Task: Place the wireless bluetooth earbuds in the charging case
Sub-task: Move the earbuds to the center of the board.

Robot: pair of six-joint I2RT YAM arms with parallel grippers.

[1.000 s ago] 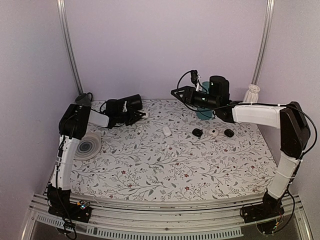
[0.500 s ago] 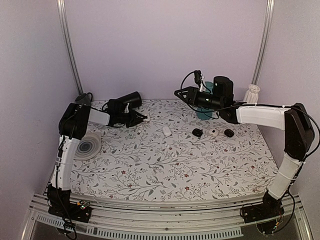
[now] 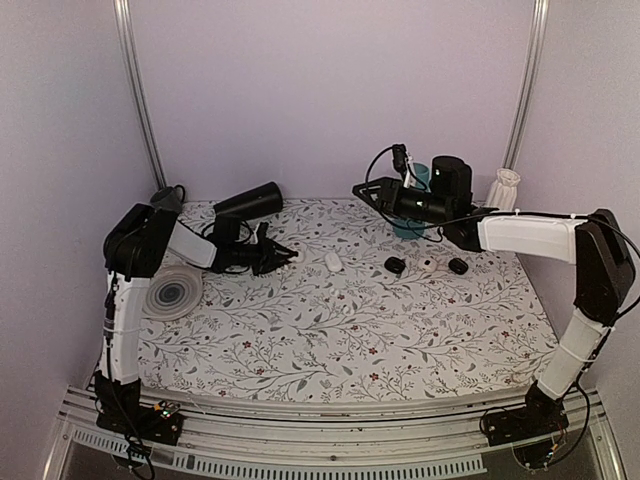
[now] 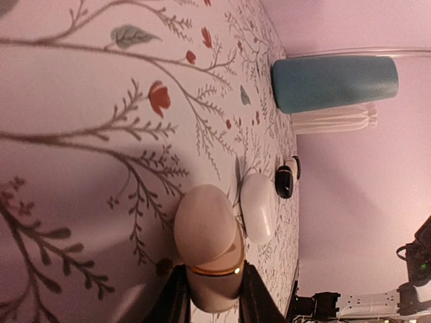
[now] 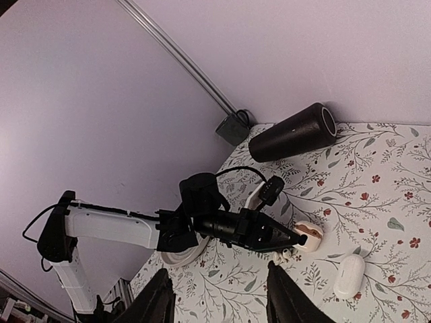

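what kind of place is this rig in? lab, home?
Most likely a lab data-collection booth, not a home: plain lilac walls box in the workspace, the left arm and right arm are bolted to an aluminium rail, and a floral cloth covers the surface.

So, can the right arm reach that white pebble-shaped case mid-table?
Probably yes. The white case lies in the open, and the right gripper hangs open and empty above the table. The left gripper, shut on a pale piece, sits close beside it.

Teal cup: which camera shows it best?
Left wrist view: the cup shows whole and unblocked. In the top view the right arm covers most of it. The right wrist view does not show it.
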